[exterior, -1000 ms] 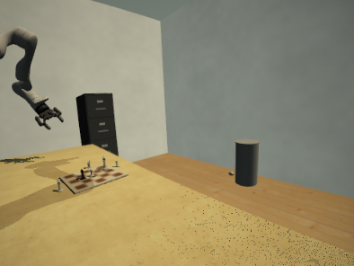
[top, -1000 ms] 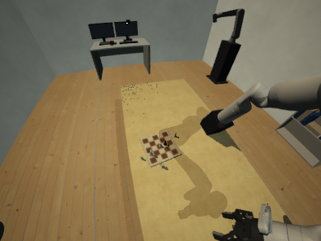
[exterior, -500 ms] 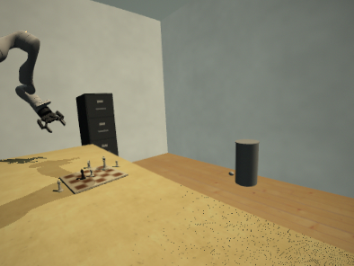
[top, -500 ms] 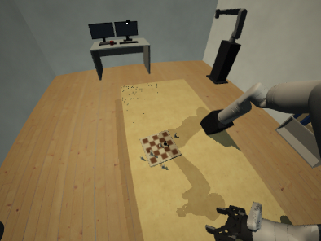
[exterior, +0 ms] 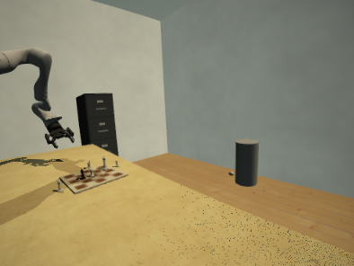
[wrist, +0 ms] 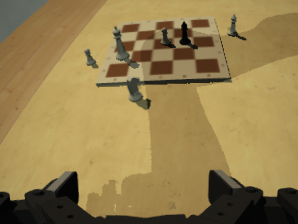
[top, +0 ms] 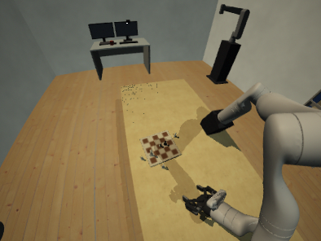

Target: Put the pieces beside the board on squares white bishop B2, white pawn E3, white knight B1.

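Observation:
A small brown-and-cream chessboard (top: 173,155) (exterior: 110,179) (wrist: 208,67) lies on the long tan table (top: 228,163). On it stand a black piece (top: 164,143) (exterior: 83,173) (wrist: 185,34) and two white pieces (wrist: 120,43). Three small white pieces stand beside it: one at its left (top: 142,159) (wrist: 89,59), one in front (top: 164,166) (wrist: 137,92) and one at its right (top: 176,135) (wrist: 233,27). They are a pawn, a knight and a bishop. My gripper (top: 197,198) (exterior: 58,135) (wrist: 143,186) is open and empty. It hangs above the table, well short of the board's near side.
A black block (top: 215,122) sits on the table right of the board. A desk with monitors (top: 120,46) and a black pedestal (top: 224,61) stand at the far wall. A filing cabinet (exterior: 96,121) and a dark cylinder (exterior: 247,163) stand on the floor.

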